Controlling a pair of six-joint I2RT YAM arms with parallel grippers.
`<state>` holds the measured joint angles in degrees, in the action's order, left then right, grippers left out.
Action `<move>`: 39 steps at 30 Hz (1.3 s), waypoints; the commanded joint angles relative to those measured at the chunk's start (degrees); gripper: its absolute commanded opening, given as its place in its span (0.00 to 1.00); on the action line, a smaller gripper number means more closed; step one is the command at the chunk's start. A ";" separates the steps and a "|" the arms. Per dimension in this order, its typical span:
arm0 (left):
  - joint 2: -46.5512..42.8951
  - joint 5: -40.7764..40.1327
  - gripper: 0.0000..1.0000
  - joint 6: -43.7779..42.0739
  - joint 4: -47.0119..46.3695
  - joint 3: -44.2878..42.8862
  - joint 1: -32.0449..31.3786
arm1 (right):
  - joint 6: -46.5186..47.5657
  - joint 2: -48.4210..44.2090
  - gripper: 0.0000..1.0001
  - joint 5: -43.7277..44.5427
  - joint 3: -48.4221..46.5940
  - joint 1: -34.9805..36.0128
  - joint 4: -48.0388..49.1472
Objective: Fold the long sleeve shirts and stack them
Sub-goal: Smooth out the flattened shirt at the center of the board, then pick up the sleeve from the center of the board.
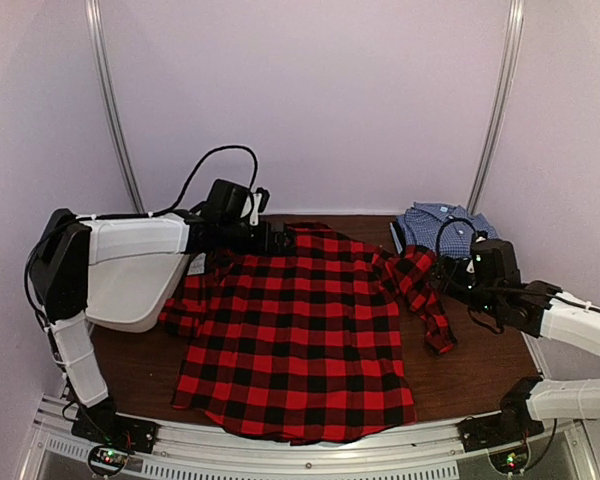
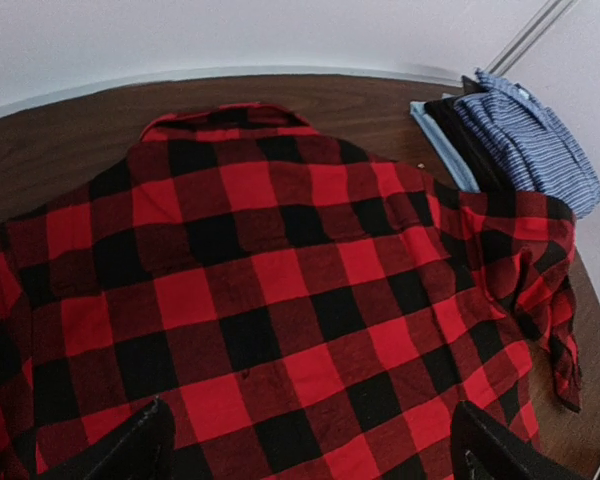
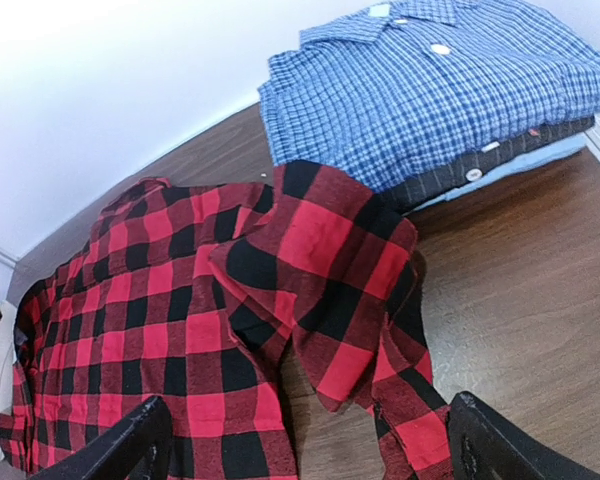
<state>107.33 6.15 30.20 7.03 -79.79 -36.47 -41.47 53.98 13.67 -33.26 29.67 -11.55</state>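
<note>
Hanging the left gripper (image 2: 310, 445) over the collar end of the red-and-black plaid flannel shirt (image 1: 295, 330), jaws spreading wide and gripping nothing, above fabric lying back-up across the middle of the dark wooden table (image 1: 480, 370) with the collar pointing at the far wall and the hem reaching the near edge. Holding the right gripper (image 3: 310, 440) at the shirt's right side, jaws likewise gaping and empty, near the bunched sleeve (image 3: 330, 270) doubling over itself. Showing, in the far right corner just beyond that sleeve, the blue-and-white check shirt (image 1: 442, 225) sitting folded atop a dark garment (image 3: 460, 180) and a pale blue one (image 3: 540, 160).
</note>
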 commanded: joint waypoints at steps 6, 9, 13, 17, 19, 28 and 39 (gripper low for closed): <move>-12.81 -13.79 0.98 3.00 -8.27 17.48 0.59 | -11.42 0.06 0.92 -3.33 7.42 -3.73 -0.18; -14.45 -15.31 0.98 2.63 -7.37 17.96 1.06 | -12.46 -0.14 0.91 -3.57 8.55 -4.85 -0.53; -15.42 -17.72 0.98 2.33 -3.35 16.88 1.78 | -13.06 -0.48 0.90 -4.51 9.99 -7.18 -1.50; -17.69 -19.47 0.98 1.44 -3.14 17.65 1.92 | -14.28 -1.57 0.87 -5.87 12.46 -8.83 -1.01; -19.34 -21.51 0.98 1.07 -3.15 18.34 2.01 | -15.05 -2.40 0.85 -6.19 13.52 -9.30 -0.91; -25.22 -24.14 0.97 0.07 0.34 17.16 3.84 | -17.44 -5.74 0.81 -9.64 15.20 -10.13 -4.02; -28.10 -17.38 0.98 -1.08 0.41 17.12 5.00 | -18.62 -7.91 0.75 -13.54 17.00 -10.68 -6.55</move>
<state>81.54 -14.28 30.55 8.67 -62.15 -31.90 -58.89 45.63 1.19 -17.43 19.59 -17.26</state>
